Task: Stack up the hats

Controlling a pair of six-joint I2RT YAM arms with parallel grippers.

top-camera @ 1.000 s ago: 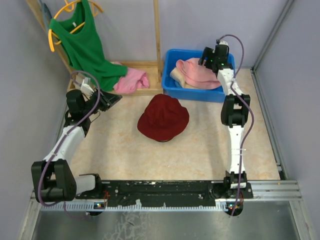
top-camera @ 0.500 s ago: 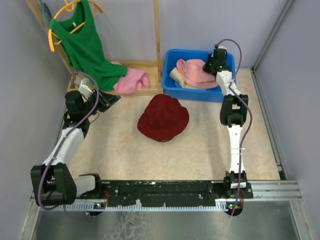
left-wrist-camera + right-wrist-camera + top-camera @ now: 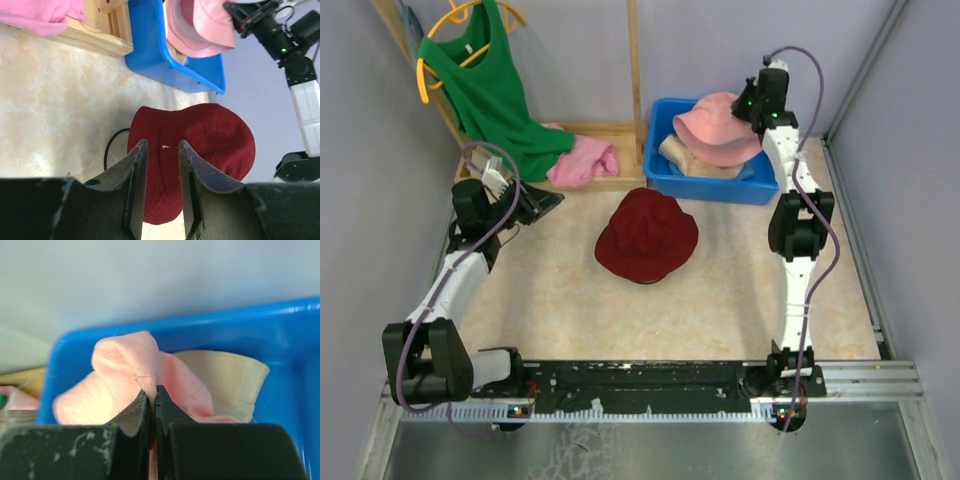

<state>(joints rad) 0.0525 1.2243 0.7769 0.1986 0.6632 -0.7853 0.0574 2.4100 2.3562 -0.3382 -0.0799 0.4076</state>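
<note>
Right pincer (image 3: 154, 390) is clamped tight on a fold of the soft pink fabric bucket hat (image 3: 718, 128), pads pressed together with only cloth between them. The hat hangs from that grip over the blue plastic bin (image 3: 660, 172) at the far right of the worktop (image 3: 550, 290). In the top view its brim overlaps the bin's far rim. The beige fabric bucket hat (image 3: 225, 375) lies in the bin under and just beside the pink one; can't tell whether the two touch. The right arm is stretched out long towards the back wall. Left pincer (image 3: 162, 145) is at a narrow gap, part open, nothing between the fingers (image 3: 137, 165). It sits at the left side of the worktop, near the base of the wooden rack (image 3: 610, 183), and points towards the middle. The dark red fabric bucket hat (image 3: 647, 235) sits alone mid-worktop, crown up and brim flat, in front of the bin and well apart from both pincers. A green sleeveless shirt (image 3: 485, 90) hangs from a yellow hanger (image 3: 423, 80) on the rack at far left. A brimless bright pink cloth (image 3: 582, 160) is heaped on the rack base beside the shirt's hem.
</note>
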